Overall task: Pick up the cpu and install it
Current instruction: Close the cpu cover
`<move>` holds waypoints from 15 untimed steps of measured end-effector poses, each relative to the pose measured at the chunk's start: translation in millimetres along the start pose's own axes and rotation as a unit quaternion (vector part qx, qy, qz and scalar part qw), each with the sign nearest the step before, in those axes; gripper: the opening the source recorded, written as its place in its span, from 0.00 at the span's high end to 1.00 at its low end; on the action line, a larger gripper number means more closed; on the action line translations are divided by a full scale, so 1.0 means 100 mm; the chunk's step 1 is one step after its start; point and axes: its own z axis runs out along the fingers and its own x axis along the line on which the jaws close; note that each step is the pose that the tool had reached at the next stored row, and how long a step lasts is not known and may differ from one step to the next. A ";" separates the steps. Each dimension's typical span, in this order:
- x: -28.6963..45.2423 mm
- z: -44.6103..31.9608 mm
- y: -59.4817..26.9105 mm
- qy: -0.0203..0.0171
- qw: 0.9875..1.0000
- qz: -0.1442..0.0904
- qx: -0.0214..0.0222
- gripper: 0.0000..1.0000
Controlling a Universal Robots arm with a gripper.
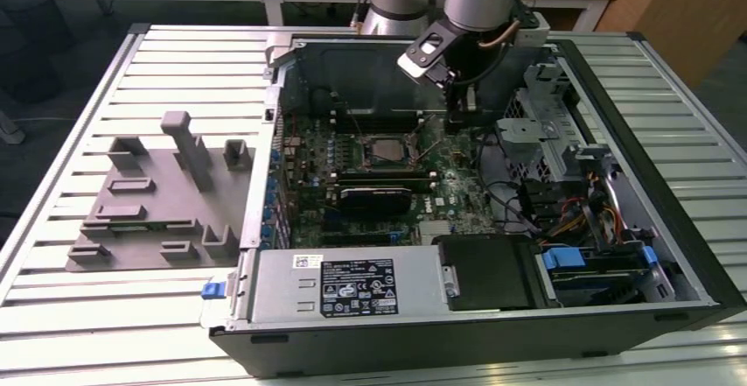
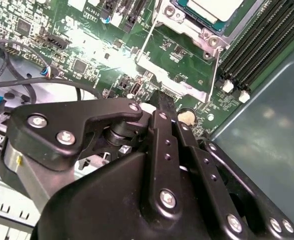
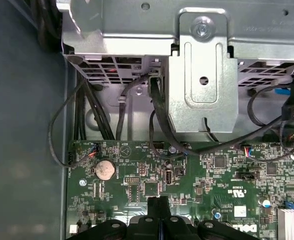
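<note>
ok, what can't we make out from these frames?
- cpu: in the second wrist view it is cut off by the frame edge, so full seating cannot be judged.
- cpu in the exterior view: too small to tell its orientation or whether it is latched.
- motherboard below the hand: hidden by the hand's black body in the second wrist view.
- hand in the first wrist view: whether its tips touch the board is unclear.

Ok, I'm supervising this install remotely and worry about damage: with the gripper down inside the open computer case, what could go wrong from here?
The black gripper, fingers shut, hangs close over the green motherboard; a slip could scrape its small parts. Black cables loop nearby and could snag it. The pale silver square cpu sits in its metal socket frame; a bump might shift it.
</note>
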 end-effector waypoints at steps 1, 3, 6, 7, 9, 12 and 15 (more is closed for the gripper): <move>0.000 0.003 0.000 0.000 1.000 0.000 0.000 0.89; 0.000 0.002 0.001 0.000 1.000 0.000 0.000 0.89; 0.000 0.003 -0.002 0.000 1.000 0.000 0.000 0.89; 0.000 0.002 -0.012 0.000 1.000 0.000 0.000 0.89; -0.001 0.001 -0.046 0.001 1.000 0.000 0.000 0.89; -0.002 -0.003 -0.128 0.001 1.000 0.000 0.000 0.89; -0.004 -0.007 -0.222 0.002 1.000 0.000 -0.001 0.89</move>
